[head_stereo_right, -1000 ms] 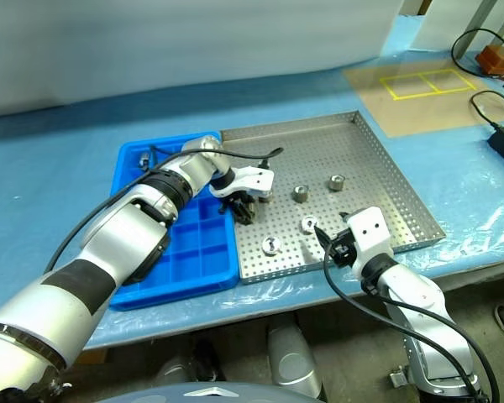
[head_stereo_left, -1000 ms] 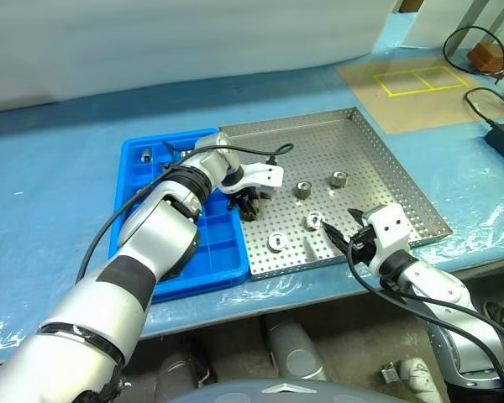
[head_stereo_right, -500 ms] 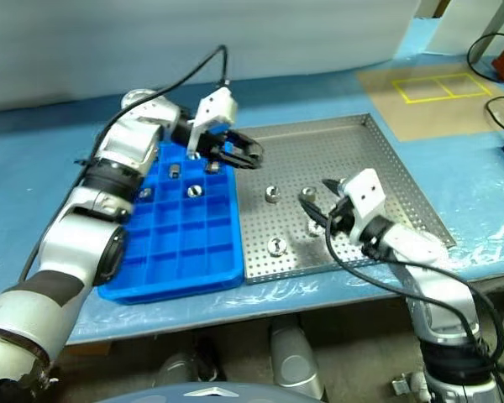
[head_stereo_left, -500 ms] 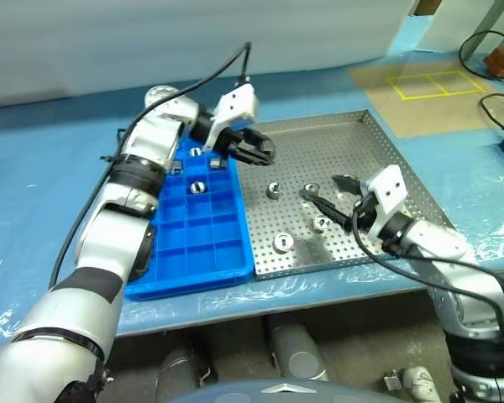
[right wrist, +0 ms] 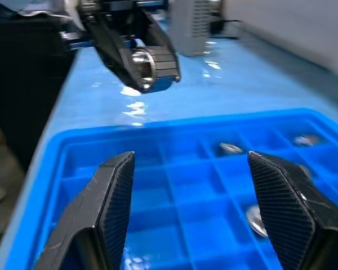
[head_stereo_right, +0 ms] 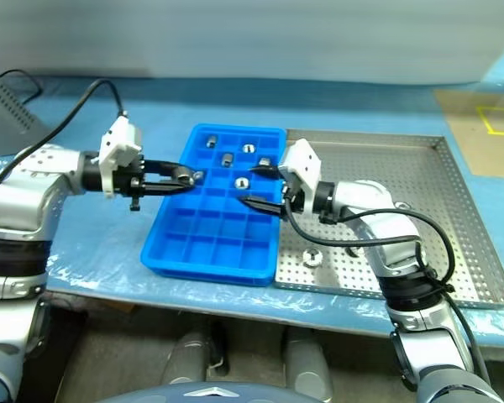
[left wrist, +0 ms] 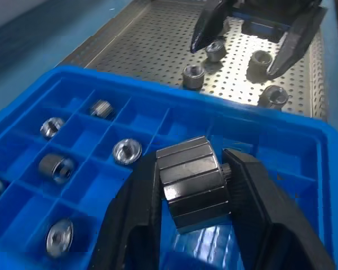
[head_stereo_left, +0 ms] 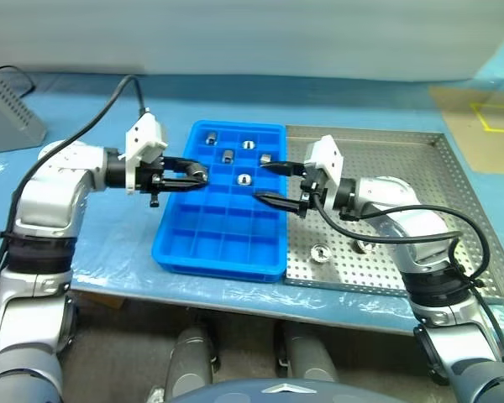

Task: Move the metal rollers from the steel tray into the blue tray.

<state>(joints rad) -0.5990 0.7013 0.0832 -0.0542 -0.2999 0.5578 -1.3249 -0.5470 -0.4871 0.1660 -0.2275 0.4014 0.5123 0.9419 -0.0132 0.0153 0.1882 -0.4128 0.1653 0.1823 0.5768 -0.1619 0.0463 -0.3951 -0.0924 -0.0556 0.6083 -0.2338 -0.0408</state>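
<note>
Entry: you are holding one of the metal rollers (left wrist: pixel 192 183) pinched in the left gripper (head_stereo_left: pixel 195 177) over the blue tray (head_stereo_left: pixel 223 248), near six already delivered. The right gripper (head_stereo_left: pixel 273 182) is hanging spread, empty. Behind it, several are waiting in the steel tray (head_stereo_left: pixel 454 252).

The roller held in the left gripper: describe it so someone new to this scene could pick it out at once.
Find the blue tray, left of the steel tray. At its left rim the left gripper reaches in level, jaws shut on one roller. Unlike the rollers lying in compartments or on the perforated floor, this one is held in the air.
</note>
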